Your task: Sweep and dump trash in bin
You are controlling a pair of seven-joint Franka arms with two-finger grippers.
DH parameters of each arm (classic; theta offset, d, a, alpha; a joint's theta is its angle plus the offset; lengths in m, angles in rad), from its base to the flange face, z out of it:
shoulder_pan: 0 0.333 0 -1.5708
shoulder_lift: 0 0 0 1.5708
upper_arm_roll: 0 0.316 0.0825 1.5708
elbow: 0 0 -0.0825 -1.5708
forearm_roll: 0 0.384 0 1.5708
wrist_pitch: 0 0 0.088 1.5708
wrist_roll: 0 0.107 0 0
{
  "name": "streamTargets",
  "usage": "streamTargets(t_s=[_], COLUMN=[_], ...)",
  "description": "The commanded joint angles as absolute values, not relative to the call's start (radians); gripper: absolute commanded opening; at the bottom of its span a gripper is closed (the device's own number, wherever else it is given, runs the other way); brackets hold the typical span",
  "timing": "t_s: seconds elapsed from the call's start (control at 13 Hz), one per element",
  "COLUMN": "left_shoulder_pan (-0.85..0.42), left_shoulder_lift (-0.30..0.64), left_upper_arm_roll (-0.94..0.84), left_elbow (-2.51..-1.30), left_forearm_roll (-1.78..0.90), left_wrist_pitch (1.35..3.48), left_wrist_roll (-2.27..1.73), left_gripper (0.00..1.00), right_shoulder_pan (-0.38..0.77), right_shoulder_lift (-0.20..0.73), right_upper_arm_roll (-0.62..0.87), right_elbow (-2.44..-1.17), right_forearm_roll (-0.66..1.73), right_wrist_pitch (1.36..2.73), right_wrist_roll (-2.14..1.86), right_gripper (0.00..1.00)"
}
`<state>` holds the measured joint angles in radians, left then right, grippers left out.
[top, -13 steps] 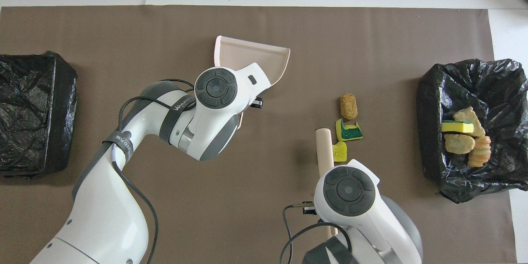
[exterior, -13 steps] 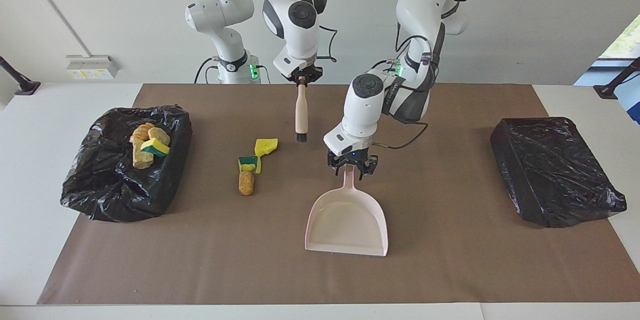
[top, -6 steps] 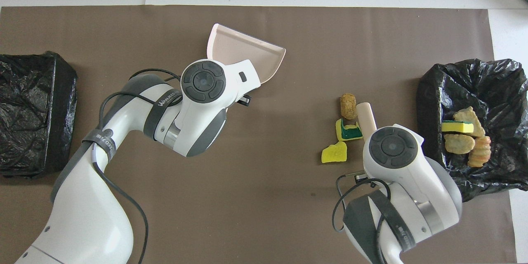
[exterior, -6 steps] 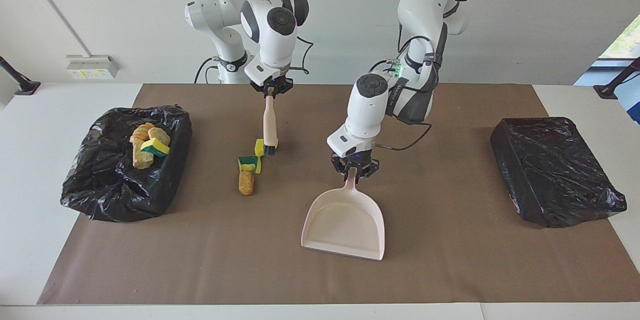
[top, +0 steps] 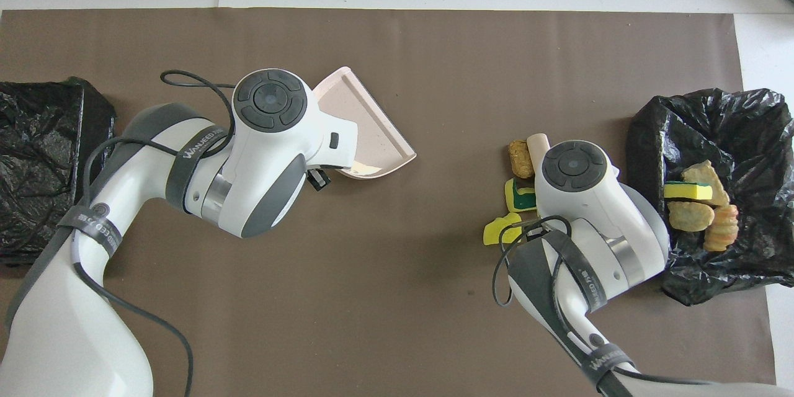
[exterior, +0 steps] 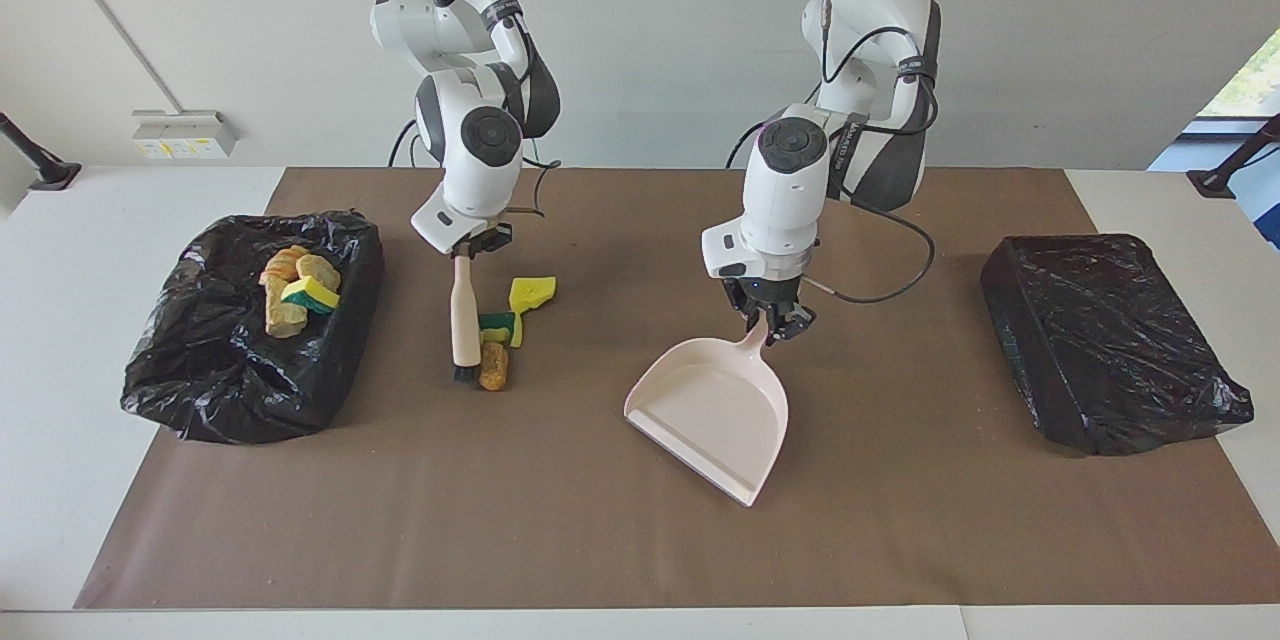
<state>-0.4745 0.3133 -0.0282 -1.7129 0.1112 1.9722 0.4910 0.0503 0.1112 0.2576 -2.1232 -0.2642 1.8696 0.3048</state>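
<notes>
Overhead view: "WANJEED" reads on left arm's strap [top: 197, 138].

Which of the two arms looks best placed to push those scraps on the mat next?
The right: its gripper holds the brush, bristles down beside the brown lump. The left gripper holds the dustpan, apart from the scraps.

Brush [exterior: 465, 320] now beside cork lump [exterior: 492, 366]; dustpan [exterior: 712, 410] turned, lifted.
</notes>
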Motion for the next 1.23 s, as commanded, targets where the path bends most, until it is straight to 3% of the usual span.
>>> streamTargets(t_s=[0.0, 0.39, 0.77, 1.16], left_shoulder_pan=[-0.448, -0.446, -0.443, -0.431], left_shoulder_lift=[0.244, 0.183, 0.183, 0.178], left_upper_arm_roll=[-0.037, -0.035, -0.032, -0.032], left_elbow=[-1.83, -1.991, -1.994, -2.022], left_forearm_roll=[0.117, 0.109, 0.109, 0.112], left_wrist_pitch=[1.98, 2.126, 2.158, 2.207], left_wrist_roll=[0.702, 0.729, 0.917, 0.963], left_gripper=[0.05, 0.05, 0.0, 0.0], right_shoulder_pan=[0.032, 0.09, 0.133, 0.12], right_shoulder_lift=[0.12, 0.164, 0.183, 0.088], right_upper_arm_roll=[0.272, 0.275, 0.278, 0.273], right_elbow=[-2.099, -2.057, -1.974, -1.947], right_forearm_roll=[-0.163, 0.003, 0.181, 0.259], right_wrist_pitch=[1.87, 1.882, 1.821, 1.688], right_wrist_roll=[0.238, 0.213, 0.16, -0.048], right_gripper=[0.0, 0.0, 0.0, 0.0])
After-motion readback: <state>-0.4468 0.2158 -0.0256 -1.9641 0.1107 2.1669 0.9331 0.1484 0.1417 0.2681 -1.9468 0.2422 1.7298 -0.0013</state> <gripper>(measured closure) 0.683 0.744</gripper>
